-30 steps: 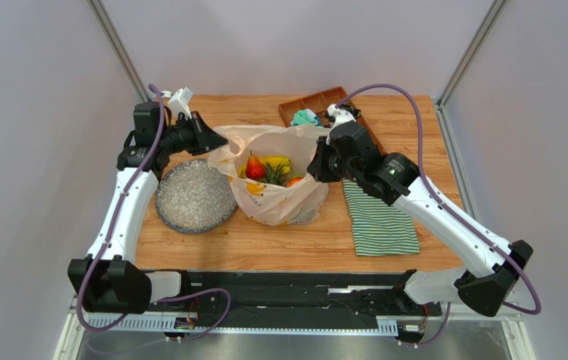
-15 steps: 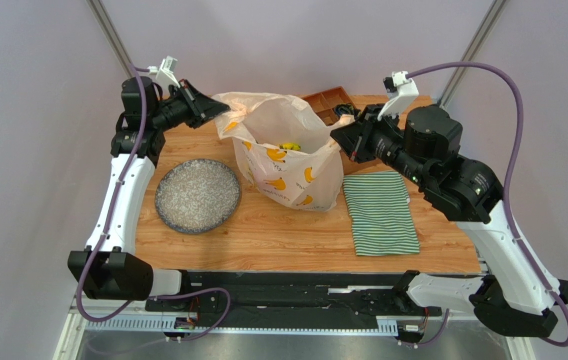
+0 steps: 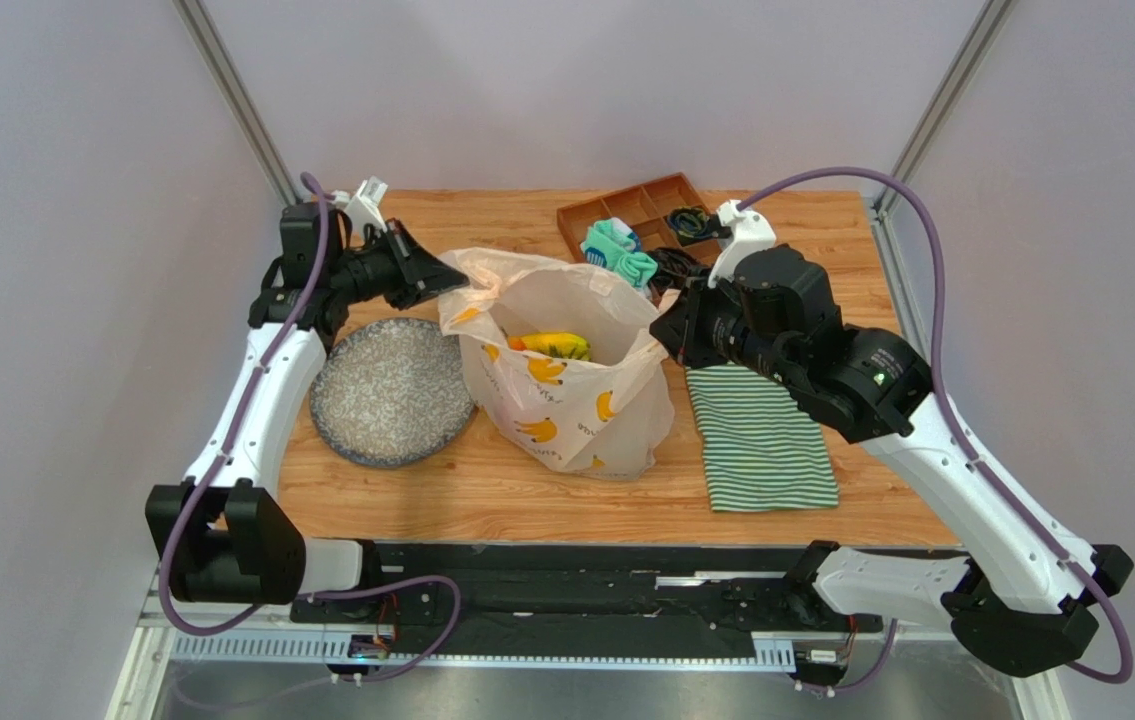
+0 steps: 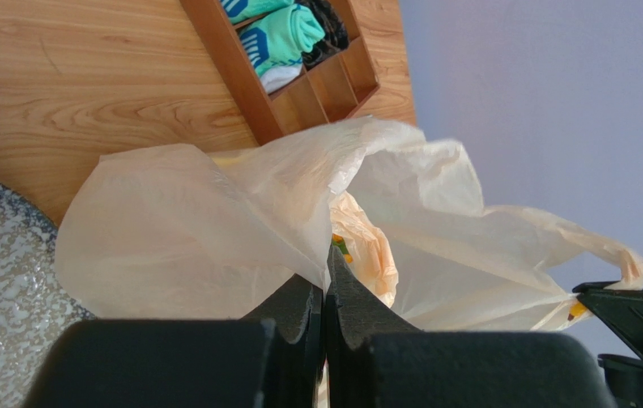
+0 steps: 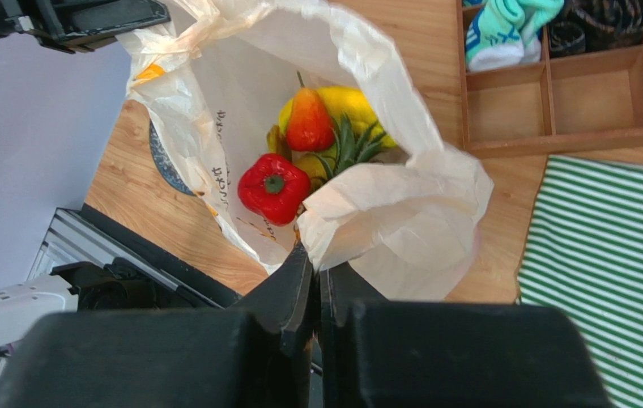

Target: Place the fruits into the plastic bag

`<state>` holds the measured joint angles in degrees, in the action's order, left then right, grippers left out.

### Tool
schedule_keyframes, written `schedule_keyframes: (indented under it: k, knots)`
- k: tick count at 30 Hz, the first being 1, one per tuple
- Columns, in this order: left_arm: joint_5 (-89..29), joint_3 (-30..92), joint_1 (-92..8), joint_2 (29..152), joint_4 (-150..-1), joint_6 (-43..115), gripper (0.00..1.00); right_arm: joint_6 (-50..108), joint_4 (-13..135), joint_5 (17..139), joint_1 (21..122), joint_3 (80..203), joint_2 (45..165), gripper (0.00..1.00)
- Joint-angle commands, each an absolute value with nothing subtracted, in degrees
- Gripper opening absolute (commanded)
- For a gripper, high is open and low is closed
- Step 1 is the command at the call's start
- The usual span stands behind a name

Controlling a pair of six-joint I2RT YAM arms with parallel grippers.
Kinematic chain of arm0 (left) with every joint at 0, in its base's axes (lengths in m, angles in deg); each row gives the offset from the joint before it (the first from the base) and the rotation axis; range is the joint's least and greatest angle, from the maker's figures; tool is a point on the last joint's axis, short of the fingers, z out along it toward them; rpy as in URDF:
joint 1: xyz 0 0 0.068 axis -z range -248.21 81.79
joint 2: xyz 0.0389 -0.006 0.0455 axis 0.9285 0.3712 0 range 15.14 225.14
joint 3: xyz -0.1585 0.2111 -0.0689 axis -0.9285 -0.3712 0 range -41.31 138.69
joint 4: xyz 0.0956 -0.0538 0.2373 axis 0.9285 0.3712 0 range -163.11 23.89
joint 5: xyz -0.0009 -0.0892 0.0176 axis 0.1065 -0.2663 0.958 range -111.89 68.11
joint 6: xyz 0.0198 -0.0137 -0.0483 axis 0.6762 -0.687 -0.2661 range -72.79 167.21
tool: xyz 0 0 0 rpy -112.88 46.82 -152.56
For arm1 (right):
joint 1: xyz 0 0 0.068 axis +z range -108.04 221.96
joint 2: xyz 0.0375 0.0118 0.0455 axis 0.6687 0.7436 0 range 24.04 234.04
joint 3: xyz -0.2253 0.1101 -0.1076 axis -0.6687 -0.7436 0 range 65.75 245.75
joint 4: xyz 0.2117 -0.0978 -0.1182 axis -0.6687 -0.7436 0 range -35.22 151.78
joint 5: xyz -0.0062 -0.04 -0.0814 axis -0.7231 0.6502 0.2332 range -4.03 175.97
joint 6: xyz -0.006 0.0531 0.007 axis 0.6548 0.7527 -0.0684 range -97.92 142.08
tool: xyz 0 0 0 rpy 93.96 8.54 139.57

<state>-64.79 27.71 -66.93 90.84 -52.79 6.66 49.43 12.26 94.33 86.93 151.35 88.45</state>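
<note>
The cream plastic bag (image 3: 566,393) with banana prints stands mid-table, its mouth held open between my two grippers. My left gripper (image 3: 453,279) is shut on the bag's left rim, seen in the left wrist view (image 4: 326,255). My right gripper (image 3: 659,333) is shut on the right rim, seen in the right wrist view (image 5: 317,255). Inside the bag (image 5: 401,212) lie the fruits: a red round one (image 5: 273,187), a red-orange pear-like one (image 5: 309,123), a yellow one (image 5: 346,104) and a green pineapple crown (image 5: 352,144). The top view shows yellow fruit (image 3: 551,345) in the mouth.
A grey speckled plate (image 3: 385,393) lies left of the bag. A green-and-white striped cloth (image 3: 758,438) lies to its right. A wooden compartment tray (image 3: 648,210) at the back holds teal (image 3: 618,248) cloth bundles and black (image 3: 696,225) coiled cables.
Both arms raised the bag by its rims half a second ago and have now lowered it somewhat, mouth still held open. Both grippers stayed shut on the rims.
</note>
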Motion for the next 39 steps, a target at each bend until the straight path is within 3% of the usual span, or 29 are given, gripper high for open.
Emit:
schedule_keyframes:
  k: [1,2,3,4,5,7,11,14,20,25,28,33,39]
  knots:
    - [-66.46,27.60,-67.33,87.03,-49.21,15.92,0.13,50.29,12.38,95.37,86.96,150.83,86.98,0.17]
    - [-65.85,27.77,-67.33,86.07,-48.33,17.32,0.33,50.12,12.47,95.03,86.96,150.91,86.89,0.23]
    - [-65.32,27.86,-67.33,85.37,-48.15,17.85,0.45,49.77,12.47,94.59,86.96,151.00,86.80,0.30]
    - [-64.79,28.13,-67.33,84.75,-47.88,18.38,0.56,49.68,12.47,94.58,86.96,151.53,86.54,0.49]
    - [-63.22,28.39,-67.33,83.44,-47.36,19.43,0.72,49.42,12.38,94.32,86.96,151.79,86.45,0.60]
    - [-61.28,29.18,-67.33,82.03,-46.74,20.40,0.90,48.54,12.21,93.70,86.96,153.01,86.10,0.85]
    - [-54.00,29.53,-67.33,77.47,-46.91,22.07,0.93,46.69,10.19,95.28,86.96,156.35,85.39,0.98]
    - [-49.51,29.97,-67.59,76.57,-46.83,22.69,0.95,44.93,8.17,97.66,85.74,159.60,86.79,1.00]
    - [-48.79,32.35,-71.54,80.52,-46.65,21.90,0.96,44.32,10.97,80.91,68.88,160.50,90.13,1.00]
    - [-48.35,32.61,-74.36,78.87,-45.43,23.91,0.96,44.49,13.52,75.60,55.69,157.78,90.15,1.00]
    - [-46.78,31.56,-74.28,74.14,-44.46,26.63,0.96,43.53,14.49,78.13,51.38,154.44,86.03,1.00]
    - [-43.26,25.25,-74.27,63.14,-44.89,30.33,0.97,40.72,18.79,94.83,50.31,144.70,77.15,1.00]
    - [-41.15,17.24,-74.27,51.71,-42.88,33.41,0.98,38.43,32.76,102.57,50.40,122.64,64.31,1.00]
